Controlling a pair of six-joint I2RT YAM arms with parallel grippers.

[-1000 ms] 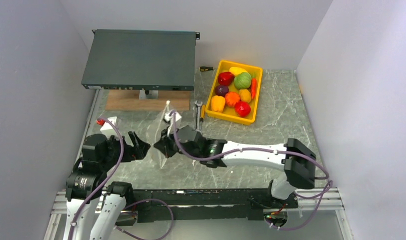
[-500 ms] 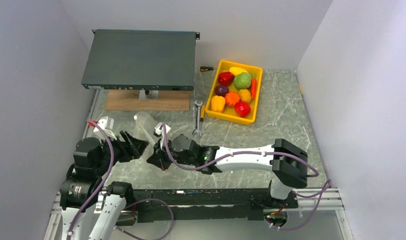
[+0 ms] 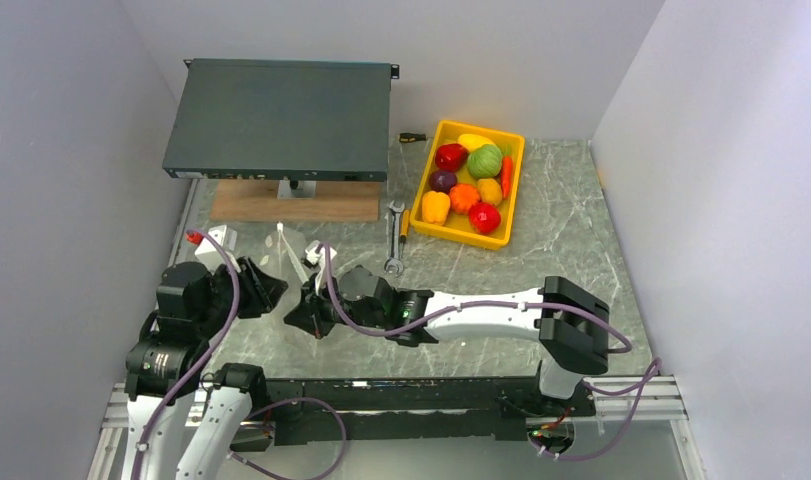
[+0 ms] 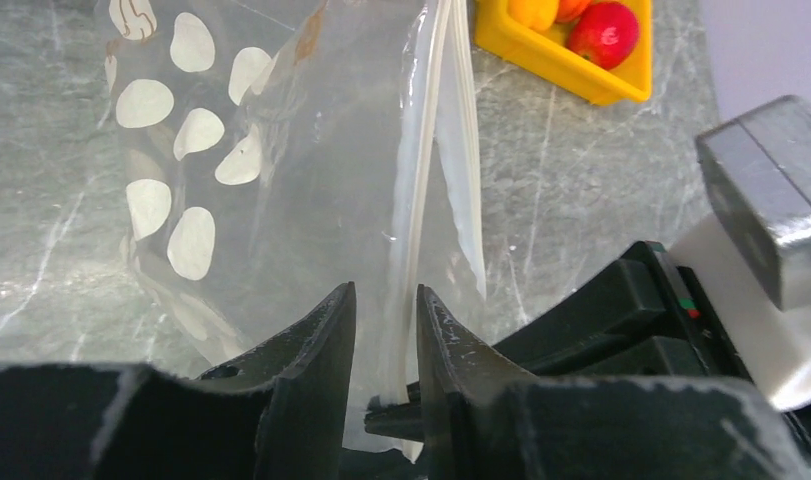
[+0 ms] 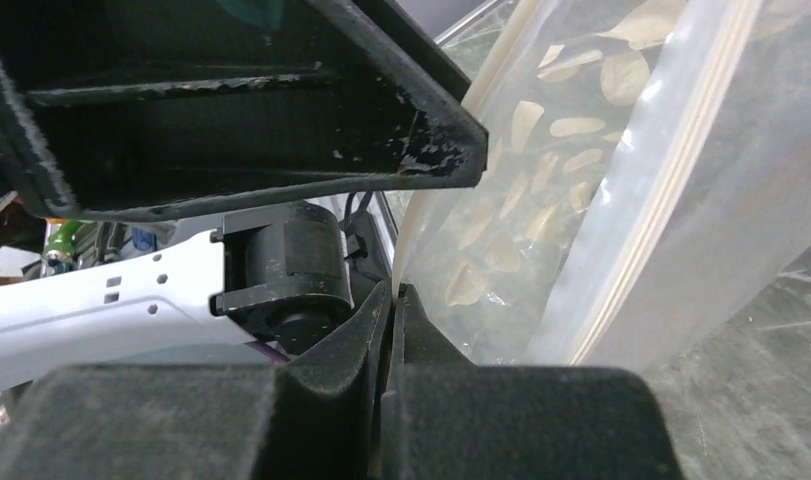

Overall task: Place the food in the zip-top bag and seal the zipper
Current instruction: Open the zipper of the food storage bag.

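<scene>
The zip-top bag (image 3: 283, 250), clear with white dots, stands up between my two grippers at the near left. My right gripper (image 5: 391, 295) is shut on the bag's (image 5: 541, 200) edge, pinching the film. My left gripper (image 4: 384, 300) has its jaws a narrow gap apart, with the whitish zipper (image 4: 413, 200) strip running between them and the dotted bag (image 4: 231, 180) beyond. Seen from above, the left gripper (image 3: 269, 290) and the right gripper (image 3: 301, 312) nearly meet. The food (image 3: 471, 180) lies in the yellow tray (image 3: 516, 190) at the far right.
A grey rack unit (image 3: 281, 120) sits on a wooden board (image 3: 291, 207) at the back left. A wrench (image 3: 393, 240) and a screwdriver (image 3: 411, 137) lie near the tray. A small white box (image 3: 213, 243) is part of the left arm. White walls enclose the table.
The right gripper carried the bag left and nearer to the left arm. The left gripper's jaws narrowed around the zipper strip.
</scene>
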